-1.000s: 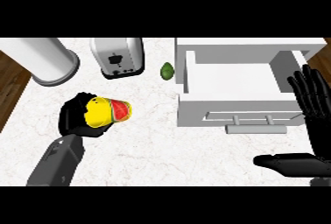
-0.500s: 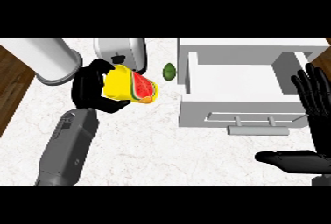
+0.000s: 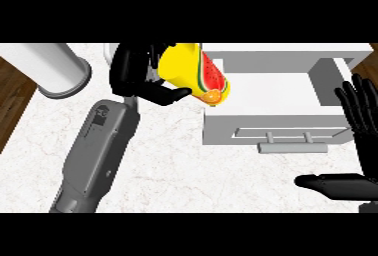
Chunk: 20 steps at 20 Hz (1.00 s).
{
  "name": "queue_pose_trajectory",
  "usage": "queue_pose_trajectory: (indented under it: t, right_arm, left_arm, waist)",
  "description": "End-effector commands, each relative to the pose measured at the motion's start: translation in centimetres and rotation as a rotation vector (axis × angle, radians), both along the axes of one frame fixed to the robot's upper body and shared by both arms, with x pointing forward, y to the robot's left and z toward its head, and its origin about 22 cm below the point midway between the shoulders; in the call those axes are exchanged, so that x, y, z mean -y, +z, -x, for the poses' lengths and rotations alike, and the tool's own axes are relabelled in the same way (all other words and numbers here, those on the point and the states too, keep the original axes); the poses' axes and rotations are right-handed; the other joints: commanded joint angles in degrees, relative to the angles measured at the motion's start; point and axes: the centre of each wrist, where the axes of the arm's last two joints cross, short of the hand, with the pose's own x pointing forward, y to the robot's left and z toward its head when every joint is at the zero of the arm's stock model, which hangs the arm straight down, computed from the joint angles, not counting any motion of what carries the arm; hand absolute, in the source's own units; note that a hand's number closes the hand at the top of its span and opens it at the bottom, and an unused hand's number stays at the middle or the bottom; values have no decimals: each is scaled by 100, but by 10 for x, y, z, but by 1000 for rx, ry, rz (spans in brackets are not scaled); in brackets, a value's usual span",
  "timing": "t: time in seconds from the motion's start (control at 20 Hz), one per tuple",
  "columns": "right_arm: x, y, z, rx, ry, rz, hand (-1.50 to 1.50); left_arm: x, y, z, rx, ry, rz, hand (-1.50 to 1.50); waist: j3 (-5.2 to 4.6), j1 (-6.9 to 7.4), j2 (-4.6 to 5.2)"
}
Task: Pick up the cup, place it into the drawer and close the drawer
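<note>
My left hand (image 3: 136, 75) is curled round a yellow cup (image 3: 190, 72) with a red watermelon picture on its side. The cup is lifted off the counter and tilted, its lower end hanging over the left wall of the open white drawer (image 3: 277, 102). The drawer's inside looks bare, and its front carries a grey bar handle (image 3: 293, 146). At the right edge my right hand (image 3: 360, 112) rests open, fingers straight, beside the drawer's right wall, thumb low near the bottom right.
A white cylinder canister (image 3: 52, 70) stands at the back left on the marble counter (image 3: 184, 180). Dark wooden floor shows past the counter's left edge. My left forearm (image 3: 96, 155) lies across the counter's left half.
My left hand has carried the cup up and to the right, from the counter's left side to the drawer's left wall. The toaster and green object are now hidden. The right hand stays put.
</note>
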Motion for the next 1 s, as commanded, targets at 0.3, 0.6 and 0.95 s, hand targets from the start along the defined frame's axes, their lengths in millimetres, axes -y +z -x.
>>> queue_pose_trajectory:
  t: [0.3,0.6,0.95]
  right_arm:
    - [19,-2,2,14,11,-3,-150]
    - [14,-17,-6,1,31,2,-150]
    - [20,7,-19,24,20,6,-150]
  left_arm:
    - [67,62,-19,-36,38,-82,150]
    - [88,57,-31,-148,28,-93,150]
    - [103,49,-36,-199,47,-150,150]
  waist:
    - [-2,-84,33]
    - [0,-145,59]
    - [0,-218,78]
